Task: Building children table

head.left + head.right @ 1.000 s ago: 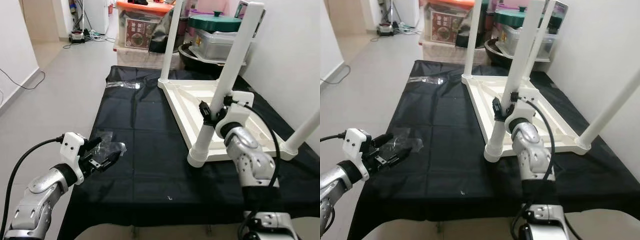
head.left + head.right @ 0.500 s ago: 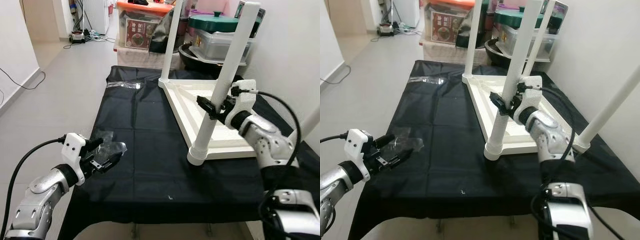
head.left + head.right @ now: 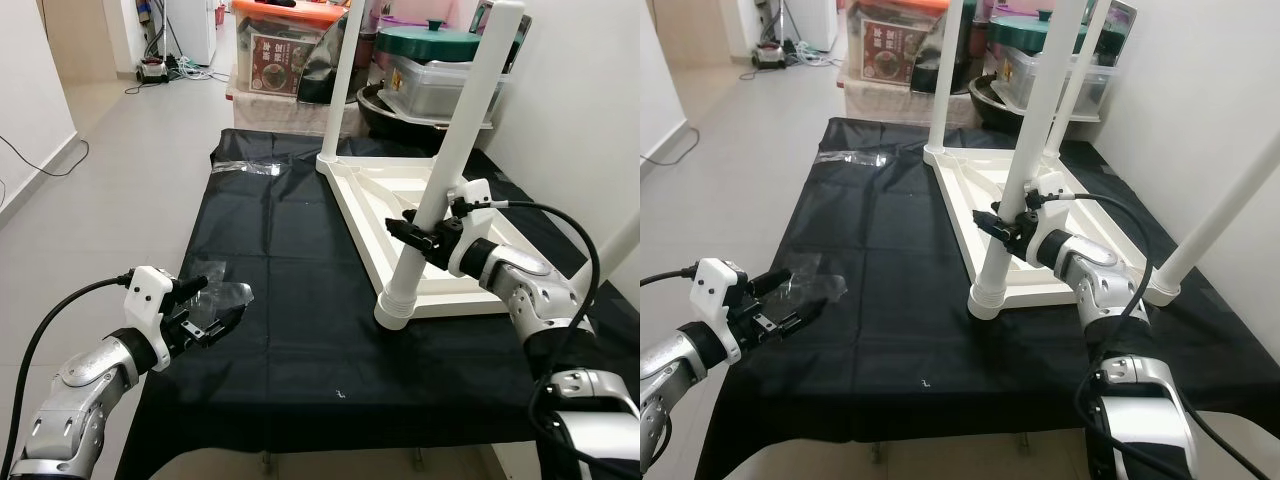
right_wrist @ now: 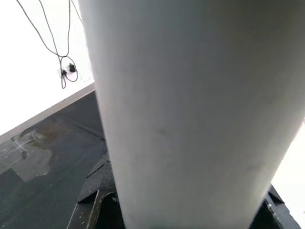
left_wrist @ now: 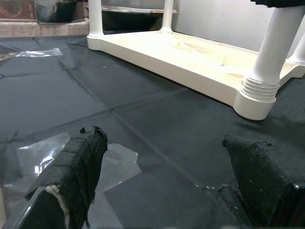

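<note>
A white children's table (image 3: 375,195) lies upside down on a black cloth, its legs pointing up. My right gripper (image 3: 412,230) is shut on the near leg (image 3: 465,110) about a third of the way up, one finger on either side. That leg (image 4: 190,95) is seen very close in the right wrist view. My left gripper (image 3: 212,312) hovers open low over the cloth's near left part, above a clear plastic bag (image 3: 228,296). The left wrist view has its two fingertips (image 5: 81,157) wide apart, the bag (image 5: 43,157) beneath and the screwed-in leg base (image 5: 259,93) ahead.
The black cloth (image 3: 290,250) covers a low platform with floor to the left. Another clear bag (image 3: 247,169) lies at the far left. Storage boxes (image 3: 285,60) and a green-lidded pot (image 3: 430,45) crowd the far end. A white wall stands on the right. Other legs (image 3: 343,80) rise nearby.
My right forearm has swung from below the leg round to its right side, while the gripper stays on the leg at about the same height. The left gripper has hardly moved.
</note>
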Tool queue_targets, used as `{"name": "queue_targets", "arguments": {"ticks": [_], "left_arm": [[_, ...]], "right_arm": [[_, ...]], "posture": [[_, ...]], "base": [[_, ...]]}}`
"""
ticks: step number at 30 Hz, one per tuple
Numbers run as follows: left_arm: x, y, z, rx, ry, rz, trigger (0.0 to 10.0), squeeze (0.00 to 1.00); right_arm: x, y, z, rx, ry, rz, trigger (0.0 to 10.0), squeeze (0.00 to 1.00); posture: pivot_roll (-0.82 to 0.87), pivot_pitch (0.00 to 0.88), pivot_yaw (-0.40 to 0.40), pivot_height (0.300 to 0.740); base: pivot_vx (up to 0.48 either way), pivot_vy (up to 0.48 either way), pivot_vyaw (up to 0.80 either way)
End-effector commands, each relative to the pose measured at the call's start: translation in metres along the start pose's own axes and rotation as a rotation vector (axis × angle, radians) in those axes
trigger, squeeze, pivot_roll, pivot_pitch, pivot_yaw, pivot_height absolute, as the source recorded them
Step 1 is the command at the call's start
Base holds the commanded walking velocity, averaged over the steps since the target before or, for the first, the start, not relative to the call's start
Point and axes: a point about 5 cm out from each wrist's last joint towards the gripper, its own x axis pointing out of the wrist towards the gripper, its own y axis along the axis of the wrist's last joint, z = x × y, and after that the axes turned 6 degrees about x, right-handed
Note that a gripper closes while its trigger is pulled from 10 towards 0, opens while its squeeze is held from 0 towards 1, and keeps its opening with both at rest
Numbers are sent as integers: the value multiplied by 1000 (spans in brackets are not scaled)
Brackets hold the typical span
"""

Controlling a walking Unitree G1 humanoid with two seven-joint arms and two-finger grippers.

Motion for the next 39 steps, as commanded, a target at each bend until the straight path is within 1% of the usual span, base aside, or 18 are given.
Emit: {"name": "queue_targets", "arguments": {"ticks": [1, 5, 7, 8, 11, 12, 13, 14, 16, 17, 18, 21, 29, 30, 31, 32, 33, 39], "left_arm": [[0, 1, 3, 15, -22, -7, 10000, 0], [0, 1, 3, 15, -22, -7, 10000, 0], [0, 1, 3, 15, -22, -7, 10000, 0], [0, 1, 2, 16, -21, -8, 10000, 0], [0, 1, 2, 16, -20, -8, 10000, 0], [-1, 1, 2, 17, -16, -7, 10000, 0], [-1, 1, 2, 17, -16, -7, 10000, 0], [-1, 1, 1, 18, -10, -7, 10000, 0], [-1, 1, 1, 18, -10, -7, 10000, 0], [-1, 1, 1, 18, -8, -7, 10000, 0], [-1, 1, 1, 18, -8, -7, 10000, 0], [0, 1, 0, 23, -5, -12, 10000, 0], [0, 1, 0, 17, 2, -6, 10000, 0], [0, 1, 0, 16, 4, -5, 10000, 0], [-1, 1, 0, 16, 4, -5, 10000, 0], [-1, 1, 0, 16, 4, -5, 10000, 0], [-1, 1, 0, 17, 2, -5, 10000, 0], [-1, 1, -1, 19, -8, -9, 10000, 0]], "right_arm": [[-5, 1, 10, 5, -60, 5, 0, 0], [-5, 0, 12, 26, -115, 26, 0, 0], [-3, -2, 14, 40, -193, 53, 0, 0], [-3, -5, 17, 63, -305, 60, 0, 0], [-3, -7, 19, 77, -380, 60, 0, 0], [0, -31, 6, 156, -620, 46, 0, 0], [0, -31, 6, 156, -620, 46, 0, 0], [-2, -64, -25, 256, -900, 4, 0, 0], [-2, -64, -25, 256, -900, 4, 0, 0], [-2, -72, -38, 281, -948, -7, 0, 0], [-2, -72, -38, 281, -948, -7, 0, 0], [19, -80, -72, 307, -885, -45, 0, 0], [30, -61, -68, 292, -817, -41, 0, 0], [31, -56, -71, 299, -780, -45, 10000, 0], [29, -51, -72, 295, -759, -25, 10000, 533], [29, -51, -72, 295, -759, -25, 10000, 533], [25, -45, -73, 293, -756, 2, 10000, 1000], [14, -20, -66, 250, -728, 113, 10000, 1000]], "posture": [[105, 0, -141, 740], [106, 0, -143, 740], [106, 0, -143, 740], [110, 0, -145, 740], [110, 0, -145, 740], [109, 0, -144, 740], [109, 0, -144, 740], [115, 0, -139, 740], [115, 0, -139, 740], [115, 0, -139, 740], [115, 0, -139, 740], [119, 0, -140, 740], [114, 0, -147, 740], [115, 0, -148, 740], [113, 0, -144, 740], [113, 0, -144, 740], [109, 0, -139, 740], [103, 0, -133, 740]], "base": [[0, 0, 0], [0, 0, 0], [0, 0, 0], [0, 0, 0], [0, 0, 0], [0, 0, 0], [0, 0, 0], [0, 0, 0], [0, 0, 0], [0, 0, 0], [0, 0, 0], [0, 0, 0], [0, 0, 0], [0, 0, 0], [0, 0, 0], [0, 0, 0], [0, 0, 0], [0, 0, 0]]}}
